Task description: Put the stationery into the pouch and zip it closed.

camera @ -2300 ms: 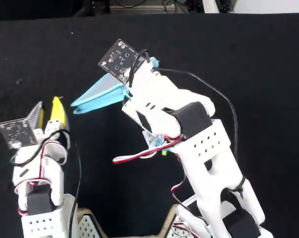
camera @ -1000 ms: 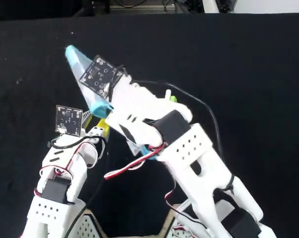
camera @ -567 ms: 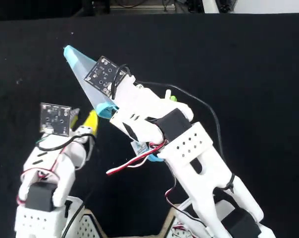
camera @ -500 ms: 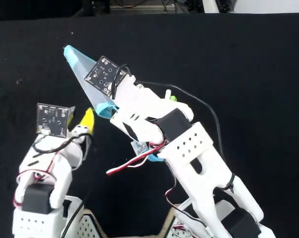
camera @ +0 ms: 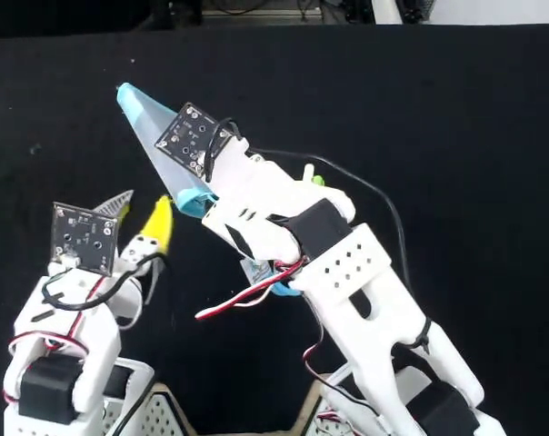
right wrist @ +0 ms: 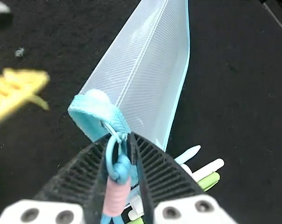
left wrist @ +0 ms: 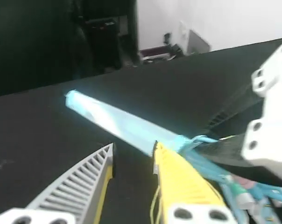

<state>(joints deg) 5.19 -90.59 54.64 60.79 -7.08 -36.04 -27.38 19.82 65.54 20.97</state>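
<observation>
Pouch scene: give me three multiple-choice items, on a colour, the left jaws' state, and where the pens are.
1. The pouch is: A red; B light blue; C black.
2. The left gripper has jaws: A shut on the pouch; B shut, empty; C open, empty.
3. The pens are: A in the pouch; B in the left gripper; C on the table by the right gripper.
B: it shows light blue in every view. C: the jaws stand apart with nothing between. A: they lie inside the pouch, beside the right gripper.
</observation>
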